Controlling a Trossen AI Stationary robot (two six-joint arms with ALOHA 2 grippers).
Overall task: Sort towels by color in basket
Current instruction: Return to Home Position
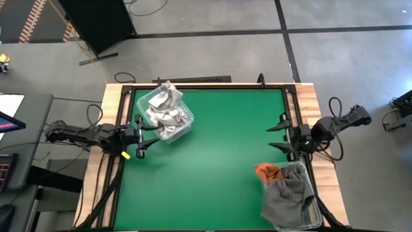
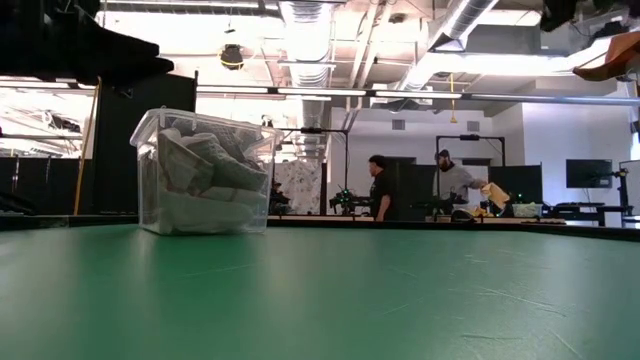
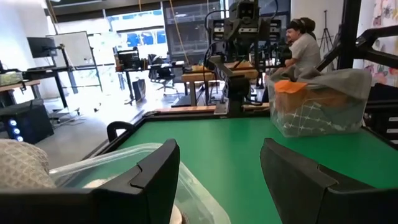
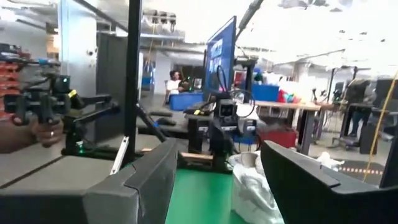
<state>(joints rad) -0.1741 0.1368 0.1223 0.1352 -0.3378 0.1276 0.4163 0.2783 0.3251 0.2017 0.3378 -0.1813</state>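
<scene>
A clear basket (image 1: 166, 115) at the table's far left holds crumpled white and pale grey towels (image 1: 165, 106); it also shows in the low view, basket (image 2: 205, 175). A second clear basket (image 1: 295, 200) at the near right holds dark grey towels (image 1: 286, 196), and a rust orange towel (image 1: 269, 171) lies over its far rim. My left gripper (image 1: 147, 138) hovers open at the table's left edge, just near the white-towel basket. My right gripper (image 1: 277, 135) hovers open at the right edge, beyond the grey-towel basket. Neither has anything between its fingers (image 3: 155, 180) (image 4: 298, 180).
Green mat (image 1: 225, 161) lies bare between the two baskets. Wooden table edges (image 1: 116, 96) frame it. Each arm's base stands at its own side of the table. People (image 2: 380, 188) stand in the room far beyond the table.
</scene>
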